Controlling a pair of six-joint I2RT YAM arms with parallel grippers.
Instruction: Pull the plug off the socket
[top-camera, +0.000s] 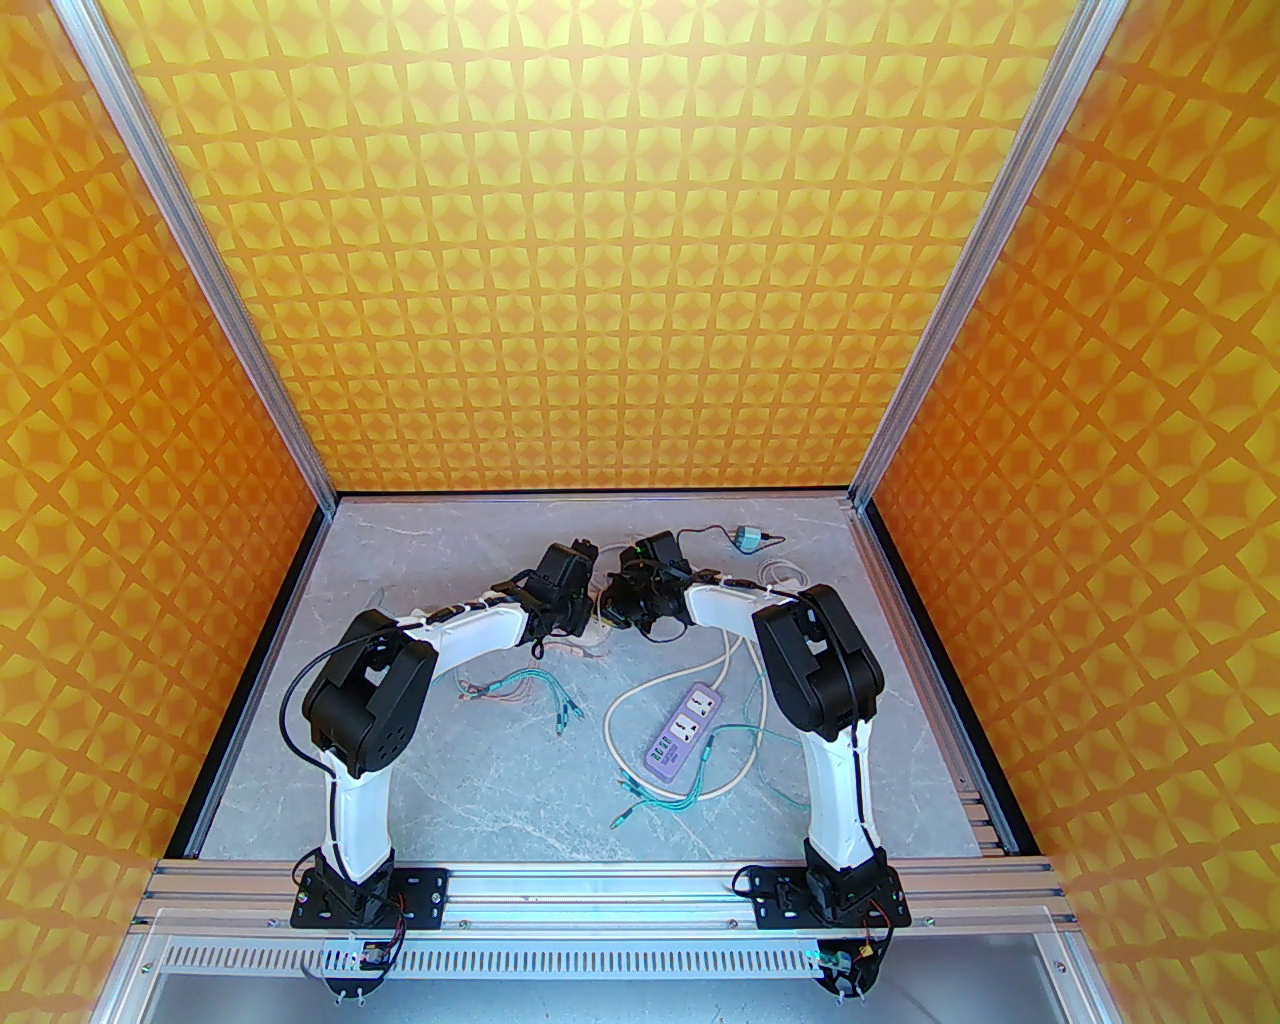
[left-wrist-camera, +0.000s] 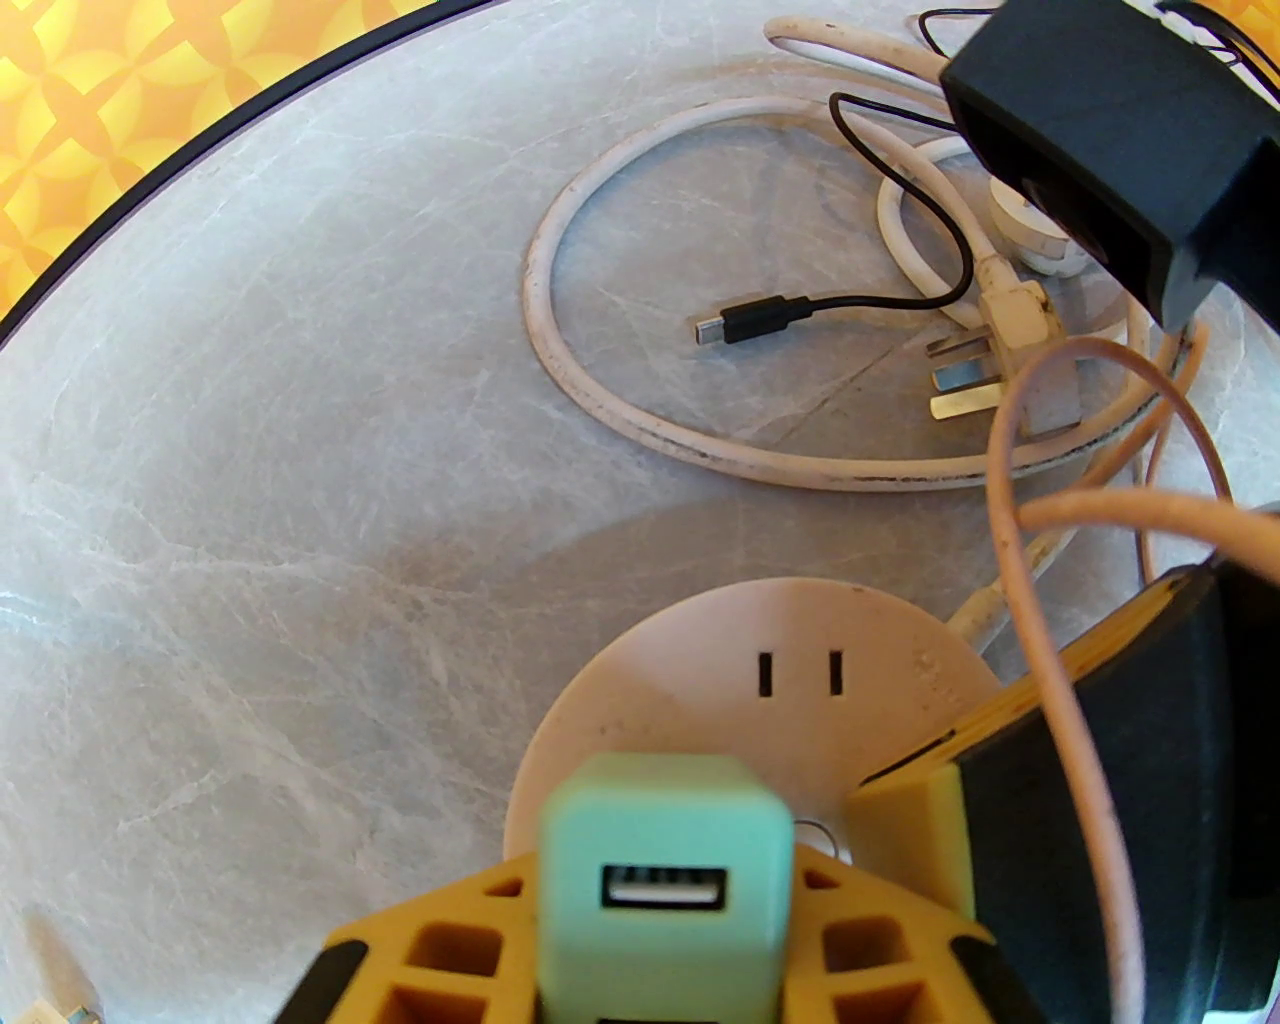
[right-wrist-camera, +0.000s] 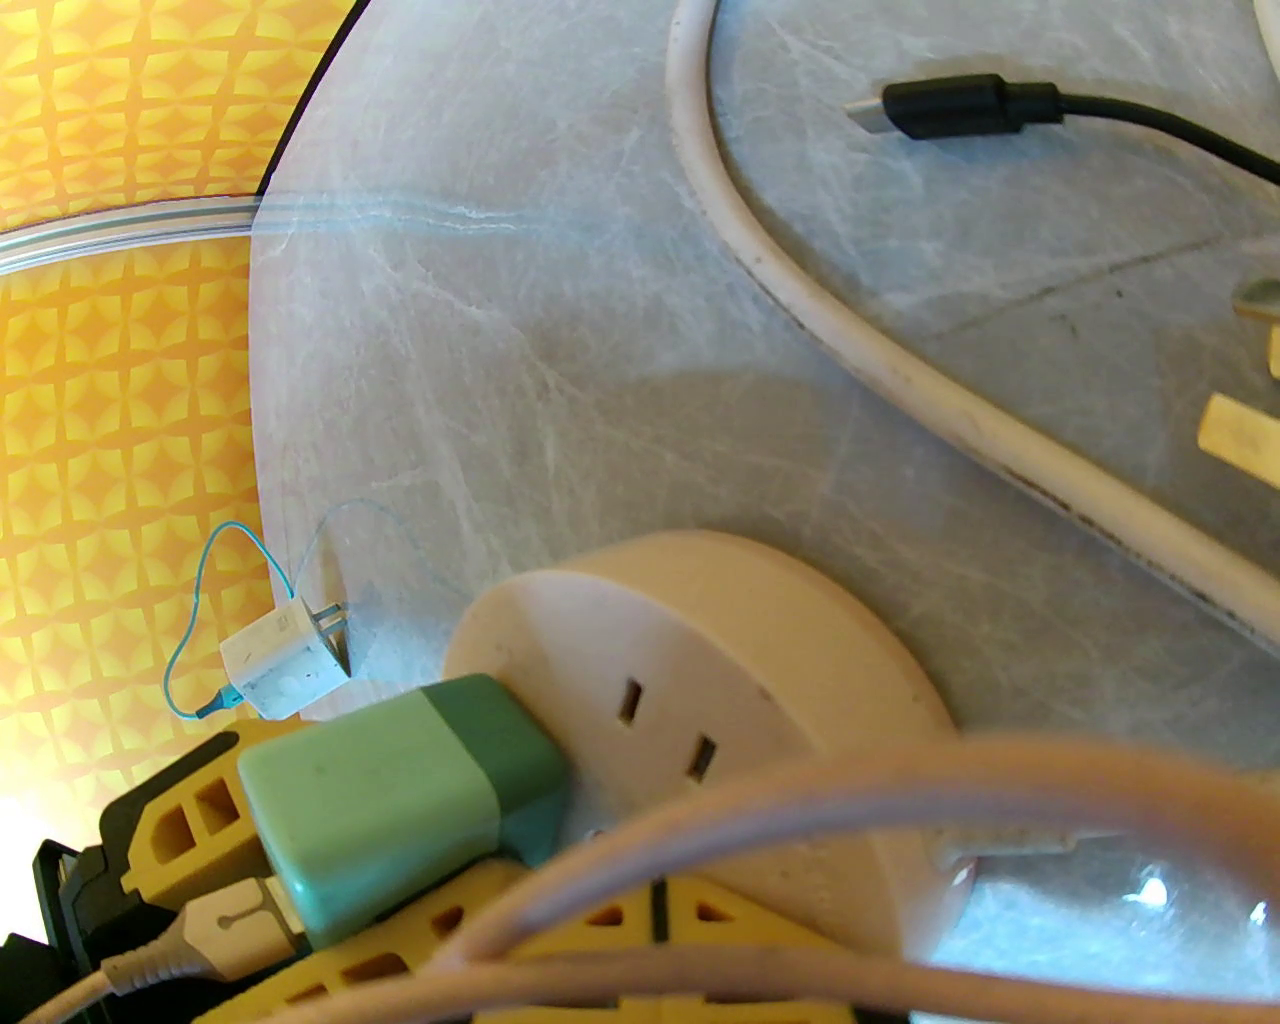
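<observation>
A light green USB plug (left-wrist-camera: 660, 850) sits in the face of a round white socket (left-wrist-camera: 780, 640) lying flat on the grey table. In the left wrist view my left gripper (left-wrist-camera: 655, 965) is shut on the plug, with a yellow finger on each side of it. Seen from the right wrist, the plug (right-wrist-camera: 400, 790) stands at the socket's (right-wrist-camera: 720, 620) left edge. My right gripper (right-wrist-camera: 640, 930) is shut, its yellow fingers resting at the socket's near rim. In the top view both grippers (top-camera: 600, 610) meet at mid table, hiding the socket.
A purple power strip (top-camera: 683, 733) lies right of centre with white cable loops. A black USB-C lead (left-wrist-camera: 760, 318) and a white three-pin plug (left-wrist-camera: 1010, 340) lie beyond the socket. A small white charger (right-wrist-camera: 285, 665) sits to its left. Green wire bundles (top-camera: 540, 690) lie nearer.
</observation>
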